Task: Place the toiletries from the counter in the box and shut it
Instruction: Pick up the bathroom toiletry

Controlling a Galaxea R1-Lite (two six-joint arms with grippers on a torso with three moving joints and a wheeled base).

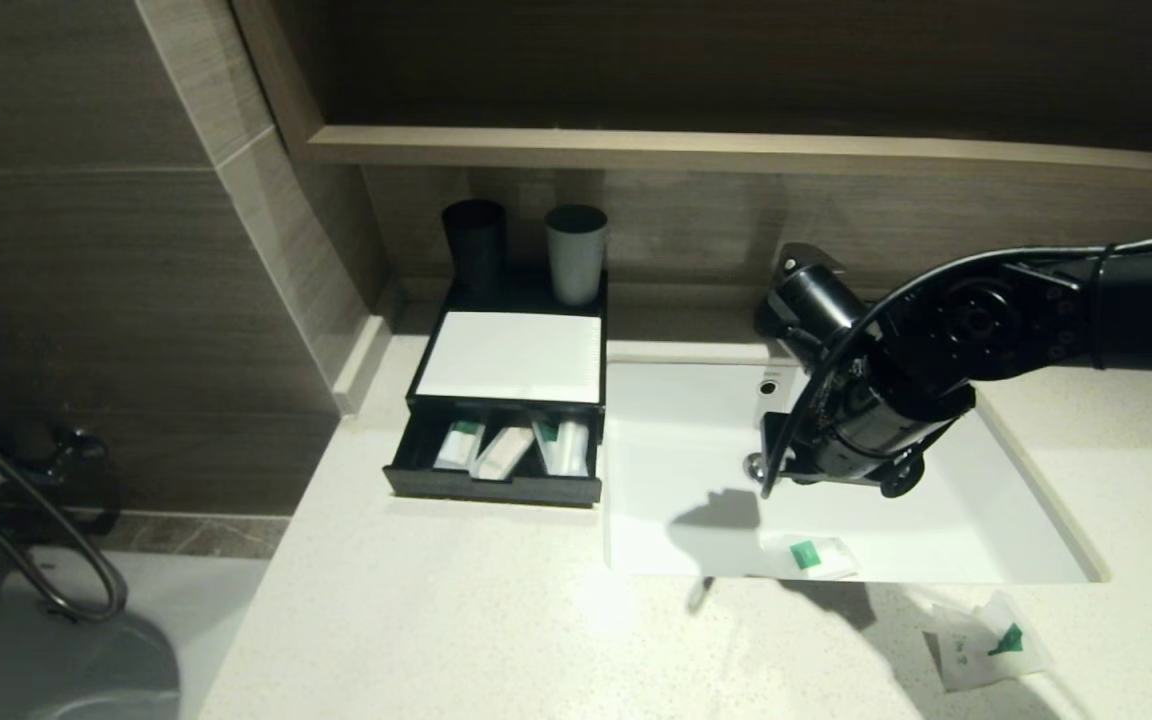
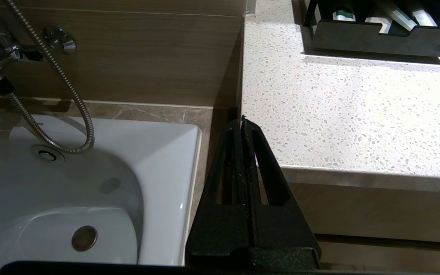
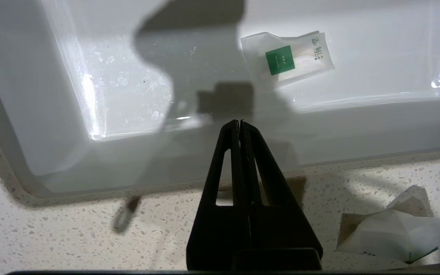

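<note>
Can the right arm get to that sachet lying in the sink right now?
Probably yes: the right pincer, shut, hangs over the sink's front edge, nothing between it and the sachet. It must open first.

Right arm (image 1: 896,400) overhangs the sink (image 1: 676,440); open drawer (image 1: 496,470) stands unobstructed.

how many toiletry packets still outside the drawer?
2. One packet with a green square label lies in the sink basin by its near wall. A crumpled packet sits on the counter near the sink's front right corner.
</note>
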